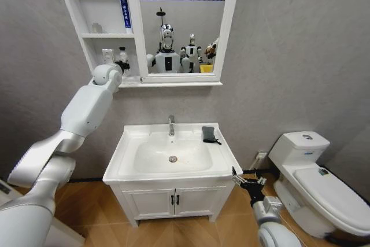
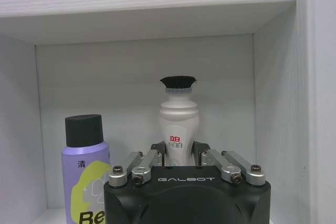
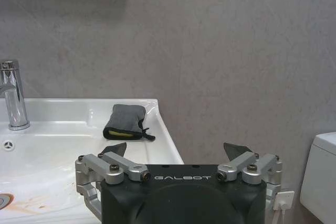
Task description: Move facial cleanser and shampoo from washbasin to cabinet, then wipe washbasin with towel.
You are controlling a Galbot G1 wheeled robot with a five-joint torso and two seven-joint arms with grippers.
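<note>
Left hand (image 2: 181, 156) clamped on white bottle (image 2: 179, 124) in cabinet (image 1: 132, 33) (purple can (image 2: 86, 174) beside); right hand (image 3: 177, 153) apart, low.

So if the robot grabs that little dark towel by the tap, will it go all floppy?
Probably. The towel is a soft folded cloth, so it would likely droop and unfold when lifted. It looks light, and a loose cord trails from it, which might snag. Pushed, it would likely slide on the glossy washbasin.

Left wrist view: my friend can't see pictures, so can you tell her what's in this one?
The left gripper reaches into a white cabinet shelf, its fingers on either side of a white bottle with a black cap. A purple spray can with a black cap stands beside the bottle on the same shelf.
</note>
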